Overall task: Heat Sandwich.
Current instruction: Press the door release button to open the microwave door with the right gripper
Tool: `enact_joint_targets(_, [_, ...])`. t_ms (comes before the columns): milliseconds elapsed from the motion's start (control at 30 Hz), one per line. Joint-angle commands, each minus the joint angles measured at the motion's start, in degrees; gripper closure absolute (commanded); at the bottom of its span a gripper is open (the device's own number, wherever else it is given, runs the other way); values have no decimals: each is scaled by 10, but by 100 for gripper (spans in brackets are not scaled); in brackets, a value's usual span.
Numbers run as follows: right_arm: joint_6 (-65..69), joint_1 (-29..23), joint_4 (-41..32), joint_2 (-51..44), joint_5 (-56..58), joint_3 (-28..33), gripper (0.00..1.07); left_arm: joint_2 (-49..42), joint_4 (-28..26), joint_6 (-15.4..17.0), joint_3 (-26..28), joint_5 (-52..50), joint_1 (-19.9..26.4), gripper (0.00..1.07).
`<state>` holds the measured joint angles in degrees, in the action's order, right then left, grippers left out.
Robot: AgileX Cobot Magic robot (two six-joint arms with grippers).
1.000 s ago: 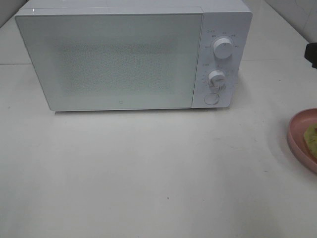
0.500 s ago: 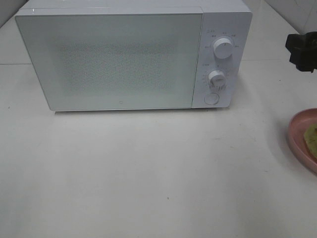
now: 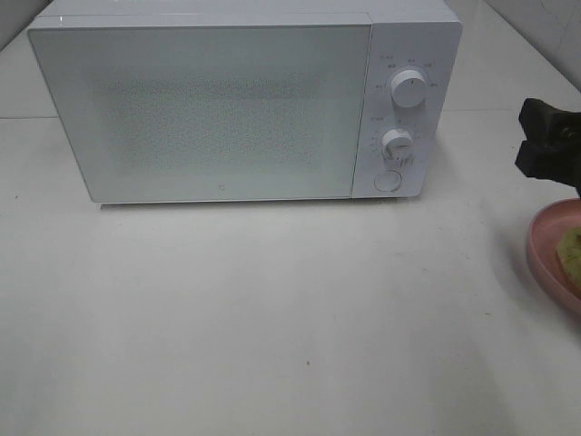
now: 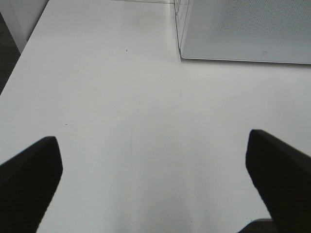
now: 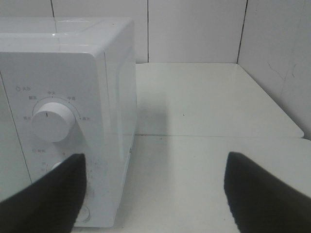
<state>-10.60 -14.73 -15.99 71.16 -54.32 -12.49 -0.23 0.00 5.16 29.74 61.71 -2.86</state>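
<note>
Left gripper (image 4: 153, 141) spread wide over the white surface (image 3: 272, 318), holding nothing; right gripper (image 3: 549, 145) equally wide and empty.

From the left: the microwave (image 3: 200, 109) stands with its door closed. The right gripper hangs just past its control panel (image 3: 408, 54). The sandwich (image 3: 572, 250) lies on a pink plate (image 3: 545, 250) at the far right edge, mostly cut off, so its shape is hard to read. It is probably light, soft and easily squashed, with filling that could slide out. The stiff plate looks the safer hold, pinched at its raised rim and kept level.
</note>
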Motion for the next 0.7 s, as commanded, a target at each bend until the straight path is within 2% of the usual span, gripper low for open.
enact_joint_targets(33, [-16, -34, -41, 34, -31, 3, 32, -13, 0, 2, 0, -3, 1, 9])
enact_joint_targets(333, [-10, -112, -64, 146, -127, 3, 32, -13, 0, 2, 0, -3, 1, 9])
enact_joint_targets(467, [-5, -168, -137, 204, -173, 3, 32, -13, 0, 2, 0, -3, 1, 9])
enact_joint_targets(700, [13, -225, -194, 256, -213, 3, 32, -13, 0, 2, 0, -3, 1, 9])
